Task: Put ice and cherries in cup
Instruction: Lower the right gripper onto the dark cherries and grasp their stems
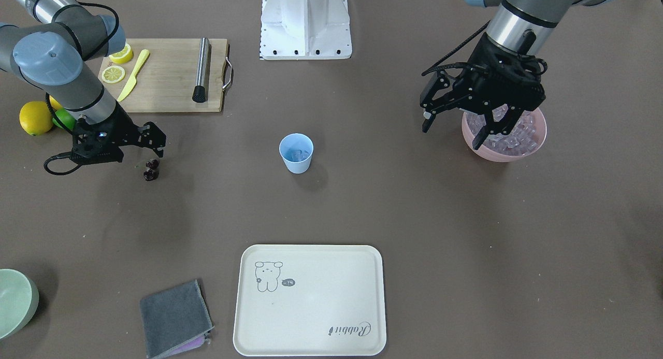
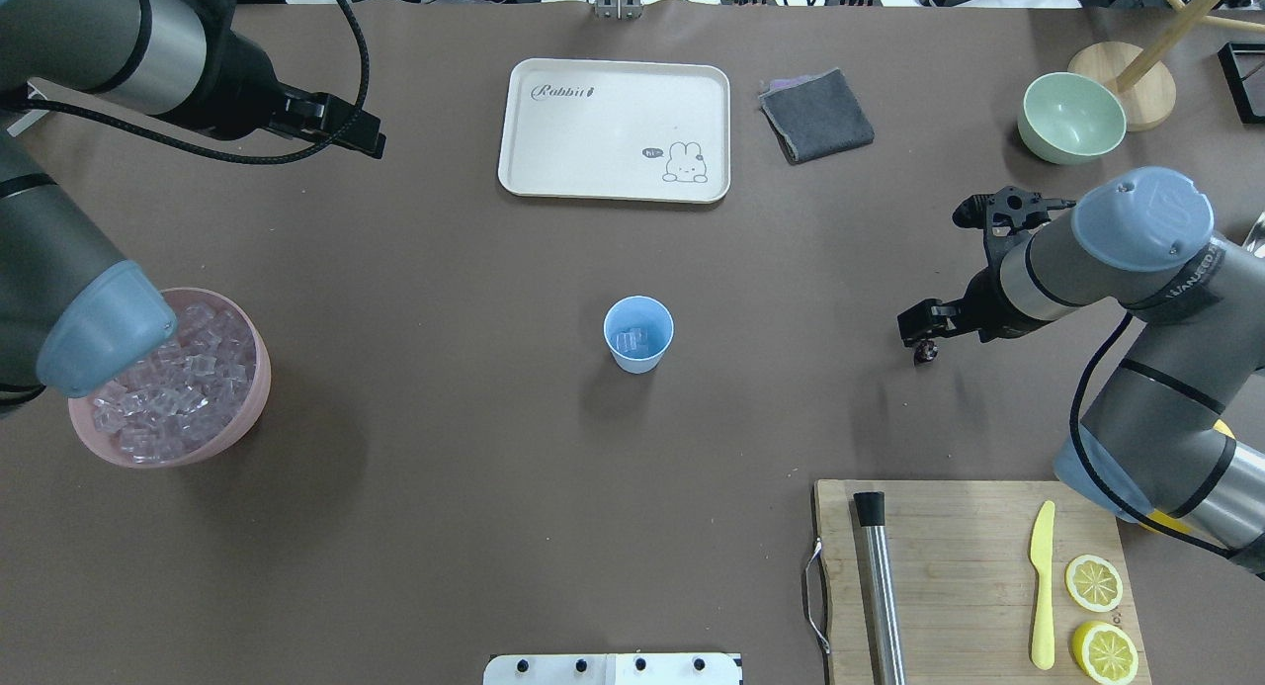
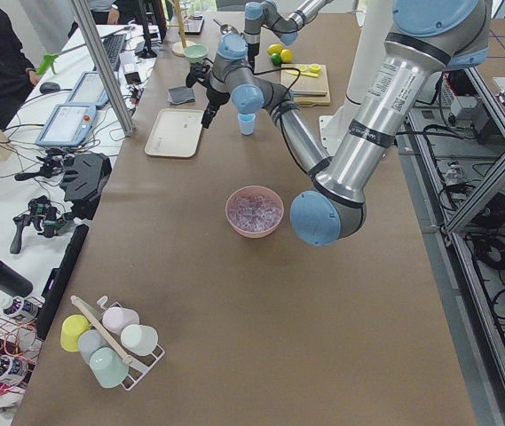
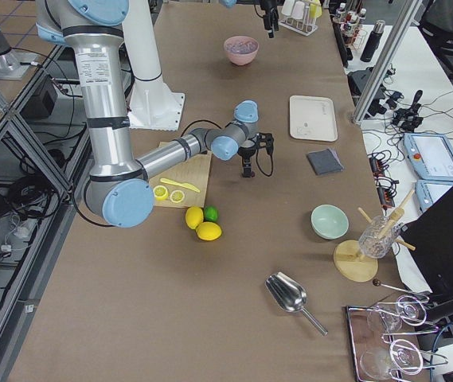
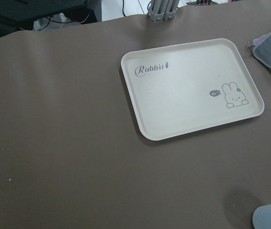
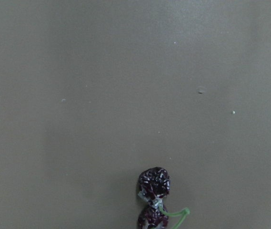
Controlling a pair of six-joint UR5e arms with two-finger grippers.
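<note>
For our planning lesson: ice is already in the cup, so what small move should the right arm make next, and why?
Probably centre the right gripper over the cherries, then lower: its fingers look open, yet the cherries lie beside one finger, not between.

A cream rabbit tray [image 1: 321, 297] lies near a grey cloth [image 1: 175, 318], while a wooden cutting board [image 1: 171, 82] bears two lemon halves [image 1: 113, 74], a yellow knife [image 1: 133, 75] and a steel muddler [image 1: 201, 69].

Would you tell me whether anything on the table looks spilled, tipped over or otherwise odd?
Nothing stands out. The cup stands upright, the ice sits in the pink bowl and the cup, none spilled, and the cherries lie on the table.
</note>
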